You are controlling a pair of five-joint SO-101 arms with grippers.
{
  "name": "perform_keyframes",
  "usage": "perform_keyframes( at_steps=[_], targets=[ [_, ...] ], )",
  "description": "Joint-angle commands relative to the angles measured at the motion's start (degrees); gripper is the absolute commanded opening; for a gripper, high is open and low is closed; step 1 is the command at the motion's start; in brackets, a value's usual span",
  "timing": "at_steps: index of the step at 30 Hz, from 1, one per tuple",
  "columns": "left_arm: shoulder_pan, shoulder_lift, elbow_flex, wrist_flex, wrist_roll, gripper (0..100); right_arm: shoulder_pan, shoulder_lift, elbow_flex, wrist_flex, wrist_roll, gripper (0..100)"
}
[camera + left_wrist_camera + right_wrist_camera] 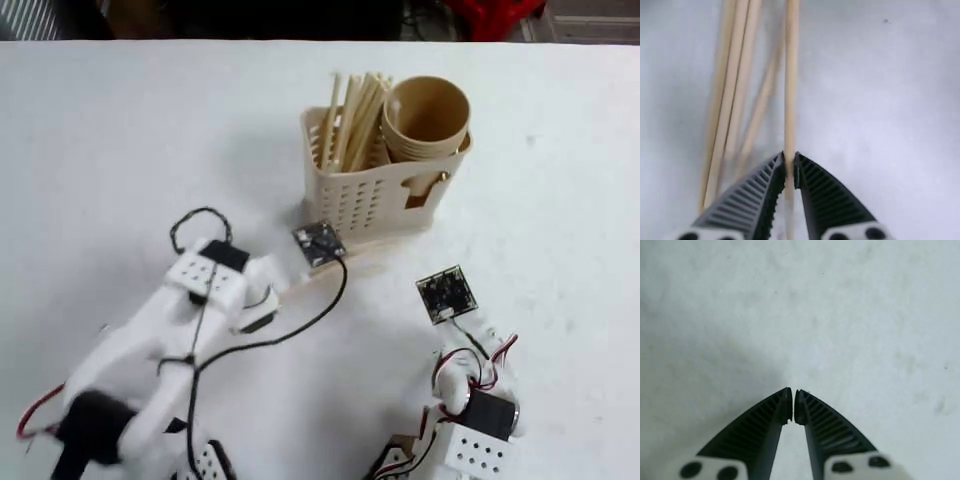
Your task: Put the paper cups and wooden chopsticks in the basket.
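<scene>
My left jaws are pinched down on a single chopstick [791, 75], with only the stick's own width between the tips. It runs straight out from between them. Several more wooden chopsticks [735, 75] lie close alongside it on one side, roughly parallel, with one slanting in towards it. From this wrist I cannot tell what the pale surface behind them is.

My right jaws are drawn together with the tips almost touching and nothing between them. They point down at a bare patch of the tabletop [865, 315].

From above, the basket [365, 200] stands upright on the tabletop towards the far side. A bundle of wooden sticks leans out of one compartment. The paper cups [428, 120] are nested into one stack in the other, open mouth up, touching the basket's rim. My left arm [160, 330] stretches from the near edge to just beside the basket's near wall. My right arm [480, 420] sits folded near the front edge, well apart from the basket
</scene>
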Motion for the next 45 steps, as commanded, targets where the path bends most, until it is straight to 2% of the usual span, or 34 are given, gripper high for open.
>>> perform_keyframes(
  at_steps=[1, 6, 10, 15, 19, 22, 29, 38, 42, 45],
  targets=[
    [-0.57, -9.36, 1.93, 5.01, -4.84, 2, -0.66, -0.31, 0.62, 0.22, -0.09, 3.2],
    [-0.66, -9.71, 2.73, 8.09, -6.68, 3, -0.57, -0.31, 0.62, 0.22, -0.09, 3.2],
    [-0.84, -9.98, 3.87, 8.26, -7.21, 13, -0.57, -0.31, 0.62, 0.22, -0.09, 3.2],
    [-0.66, -9.71, -0.18, 5.10, -7.30, 11, -0.66, -0.31, 0.62, 0.22, -0.09, 3.2],
    [1.63, -8.48, -2.37, 1.14, -7.30, 14, -0.66, -0.31, 0.62, 0.22, -0.09, 3.2],
    [5.14, -2.24, -3.25, -1.41, -7.21, 19, -0.66, -0.31, 0.62, 0.22, -0.09, 3.2],
    [6.81, 17.45, -16.70, -3.34, -6.86, 18, -0.66, -0.31, 0.62, 0.22, -0.09, 3.2],
    [7.08, 22.20, -24.79, -4.48, -7.21, 19, -0.66, -0.31, 0.62, 0.22, -0.09, 3.2],
    [7.08, 28.70, -27.43, -5.71, -6.86, 24, -0.66, -0.31, 0.62, 0.22, -0.09, 3.2],
    [6.81, 33.10, -31.74, -2.55, -6.77, 24, -0.66, -0.31, 0.62, 0.22, -0.09, 3.2]
  ],
)
